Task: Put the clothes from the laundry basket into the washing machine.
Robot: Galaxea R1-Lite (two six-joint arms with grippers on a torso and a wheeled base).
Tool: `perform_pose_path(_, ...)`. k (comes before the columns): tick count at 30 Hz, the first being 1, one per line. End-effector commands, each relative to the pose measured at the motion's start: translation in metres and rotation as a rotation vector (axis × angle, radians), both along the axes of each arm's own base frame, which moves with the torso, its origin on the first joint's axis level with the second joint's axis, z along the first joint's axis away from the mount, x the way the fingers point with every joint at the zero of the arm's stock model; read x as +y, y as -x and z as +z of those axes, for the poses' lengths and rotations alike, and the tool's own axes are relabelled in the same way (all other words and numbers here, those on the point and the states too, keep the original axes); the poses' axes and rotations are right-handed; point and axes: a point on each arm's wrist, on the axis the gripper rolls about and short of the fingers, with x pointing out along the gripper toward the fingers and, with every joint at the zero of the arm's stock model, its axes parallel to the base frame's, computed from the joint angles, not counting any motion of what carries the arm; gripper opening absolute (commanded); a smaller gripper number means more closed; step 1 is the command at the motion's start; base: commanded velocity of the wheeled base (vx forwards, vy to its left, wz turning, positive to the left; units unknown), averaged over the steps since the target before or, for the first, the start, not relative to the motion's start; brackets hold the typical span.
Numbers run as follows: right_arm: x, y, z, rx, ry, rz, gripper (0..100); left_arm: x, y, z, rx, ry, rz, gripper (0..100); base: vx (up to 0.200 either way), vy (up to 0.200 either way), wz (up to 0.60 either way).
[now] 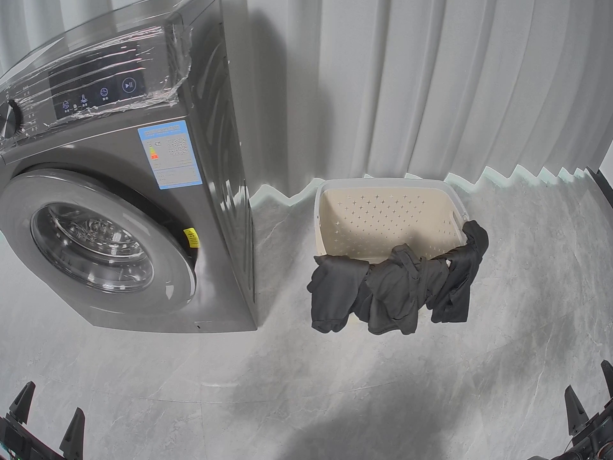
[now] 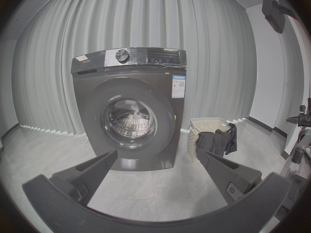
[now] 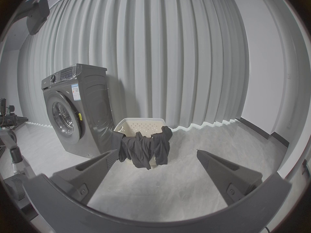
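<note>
The dark clothes (image 1: 396, 285) hang over the near rim of the cream laundry basket (image 1: 383, 215). The basket stands on the grey floor (image 1: 319, 384), near the washing machine (image 1: 128, 180). The head view looks down into the basket's perforated inside. The left wrist view faces the machine's front, where the round door (image 2: 128, 122) is shut and a knob (image 2: 121, 55) sits on the panel. The right wrist view meets the machine's side wall instead. The left gripper (image 2: 156, 152) and the right gripper (image 3: 157, 152) both have their fingers spread wide and hold nothing, well apart from the basket.

Washing machine (image 1: 128, 237) cut by head view's left edge; laundry basket (image 1: 383, 215) front wall behind clothes (image 1: 389, 289).
</note>
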Motion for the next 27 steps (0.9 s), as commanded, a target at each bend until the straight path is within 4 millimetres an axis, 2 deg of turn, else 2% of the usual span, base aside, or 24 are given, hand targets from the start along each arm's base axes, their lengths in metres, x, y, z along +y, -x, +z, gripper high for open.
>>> perform_pose_path(1, 0.0000, -0.0001, -0.0053, 0.002, 0.000, 0.001, 100, 0.0001, 0.0001, -0.0050, 0.000, -0.007, 0.005, 100, 0.000, 0.200, 0.00)
perform_pose_path(5, 0.0000, -0.0001, -0.0053, 0.002, 0.000, 0.000, 100, 0.0001, 0.0001, -0.0050, 0.000, -0.005, 0.004, 100, 0.000, 0.000, 0.00)
perform_pose_path(14, 0.0000, -0.0001, -0.0051, 0.000, 0.000, 0.001, 100, 0.0001, 0.0001, -0.0050, 0.000, -0.005, 0.004, 100, 0.000, 0.000, 0.60)
perform_pose_path(22, 0.0000, -0.0001, -0.0051, 0.000, -0.001, 0.001, 100, 0.0001, 0.0001, -0.0050, 0.000, -0.001, 0.002, 100, 0.000, 0.000, 0.00)
perform_pose_path(27, 0.0000, -0.0001, -0.0051, 0.000, -0.001, 0.001, 100, 0.0001, 0.0001, -0.0050, 0.000, 0.001, 0.001, 100, 0.000, 0.200, 0.00)
